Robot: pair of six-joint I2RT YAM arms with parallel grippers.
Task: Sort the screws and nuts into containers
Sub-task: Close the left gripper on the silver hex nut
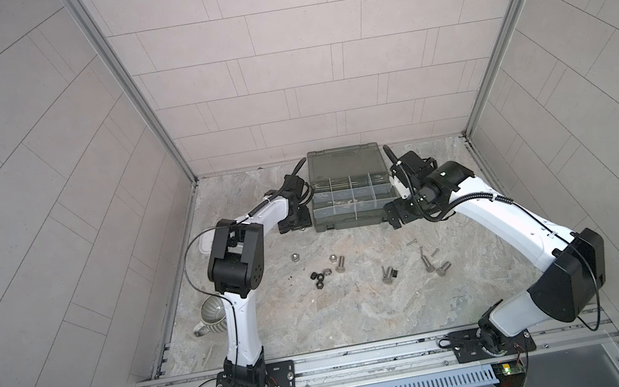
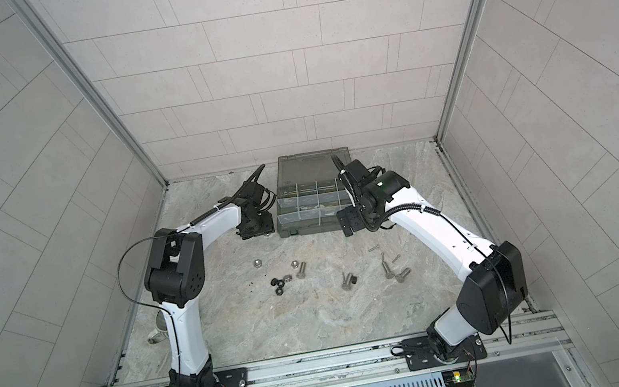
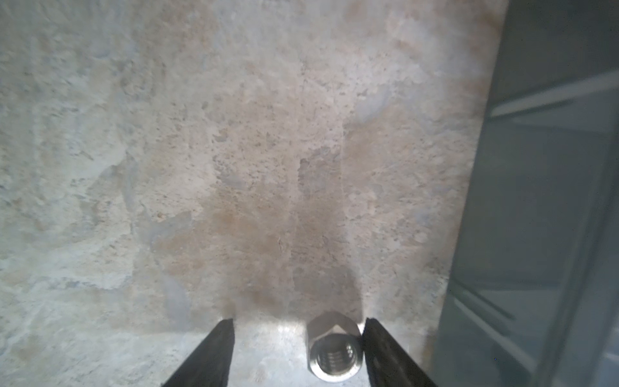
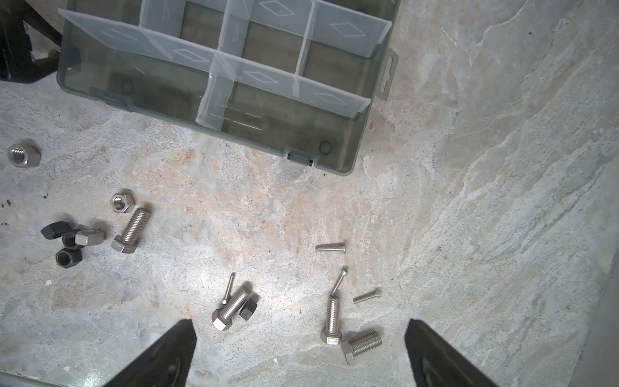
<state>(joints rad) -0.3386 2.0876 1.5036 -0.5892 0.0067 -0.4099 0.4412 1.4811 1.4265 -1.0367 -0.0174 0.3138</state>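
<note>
Mottled stone-look table (image 1: 360, 312) floors the tiled booth; the grey-green case (image 1: 350, 222) sits at its back, lid open behind, clear dividers cutting it into compartments (image 4: 268, 43) whose contents blur behind the translucent plastic, its far rows cropped in the right wrist view; a ribbed mug (image 1: 211, 313) is half hidden behind the left arm; the left gripper (image 3: 298, 323) sits low, just beside the case's left side, pincer partly open; between its fingers a silver hex nut (image 3: 335, 355) lies on its side, against one finger and clear of the other, threaded bore toward the camera, barely visible from above; the right gripper (image 4: 299, 323) gapes wide, empty, above the table; thick hex-head bolts (image 4: 130, 229) lie flat mid-table, pointing different ways; black and silver nuts (image 4: 68, 248) cluster toward the left arm's side; thin screws (image 4: 330, 248) lie scattered, mostly toward the right.
</note>
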